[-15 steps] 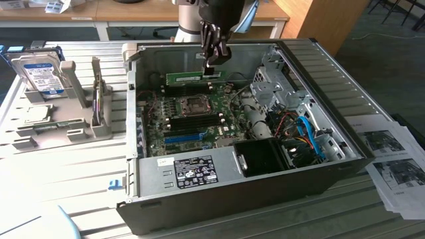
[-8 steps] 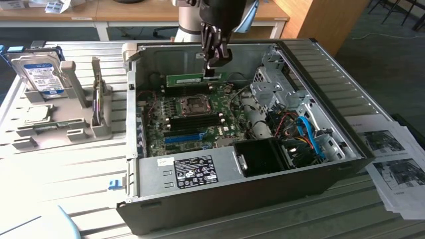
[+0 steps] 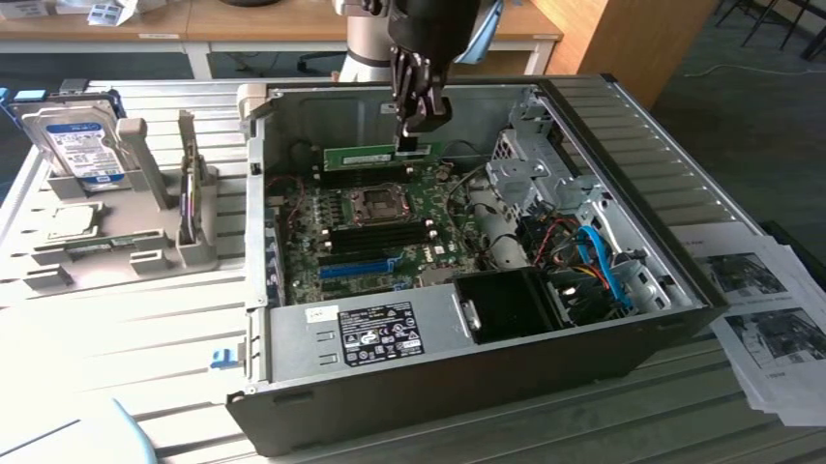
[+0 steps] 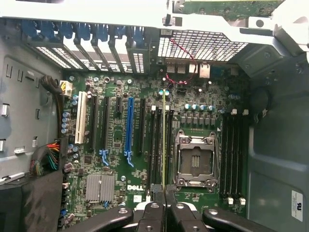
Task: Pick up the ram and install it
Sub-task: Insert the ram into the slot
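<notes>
One slatted table (image 3: 155, 319) is carrying everything here. One open computer case (image 3: 452, 377) is lying on its side across the table's middle. One grey parts holder (image 3: 116, 256) is sitting along the table's edge on the exterior view's left, and one hard drive (image 3: 75, 145) is standing upright at the holder's far corner. At least two printed sheets (image 3: 761, 319) are overlapping at the table's edge on the exterior view's right.

One motherboard (image 3: 323, 256) is covering the case floor. One black fan shroud (image 3: 510, 304) is sitting by the case's near wall. The board is bearing one processor socket (image 3: 378, 201), two banks of black memory slots (image 4: 234, 154) flanking it, one blue slot (image 3: 355, 268) and one white slot (image 4: 82, 118).

One arm (image 3: 413, 29) is hanging over the case's far wall. Its one gripper (image 3: 410, 143) is pinching the top edge of the one ram (image 3: 368, 155), with the fingers (image 4: 179, 212) standing narrow around it. The ram is hanging level, lengthwise over the memory bank nearer the blue slot. Whether it is touching a slot cannot be told.
</notes>
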Robot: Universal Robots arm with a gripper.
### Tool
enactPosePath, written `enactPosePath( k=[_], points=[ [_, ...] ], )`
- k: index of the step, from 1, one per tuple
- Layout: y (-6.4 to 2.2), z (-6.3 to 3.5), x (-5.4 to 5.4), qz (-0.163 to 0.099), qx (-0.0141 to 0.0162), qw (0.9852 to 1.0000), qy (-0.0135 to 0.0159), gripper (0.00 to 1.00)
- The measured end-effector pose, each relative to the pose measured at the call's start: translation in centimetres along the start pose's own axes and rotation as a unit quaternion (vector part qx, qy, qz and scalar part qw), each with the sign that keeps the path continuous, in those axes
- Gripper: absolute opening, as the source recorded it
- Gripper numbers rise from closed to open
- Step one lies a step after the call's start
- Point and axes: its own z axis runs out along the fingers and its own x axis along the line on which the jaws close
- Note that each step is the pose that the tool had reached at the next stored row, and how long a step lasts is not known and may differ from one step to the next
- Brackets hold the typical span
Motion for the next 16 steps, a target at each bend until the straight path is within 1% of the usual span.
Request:
enactPosePath(
  k=[5, 16],
  points=[
    [-0.02, 0.31, 0.0, 0.000, 0.0000, 1.0000, 0.0000, 0.11],
    [-0.12, 1.78, 0.0, 0.000, 0.0000, 1.0000, 0.0000, 0.11]
  ],
)
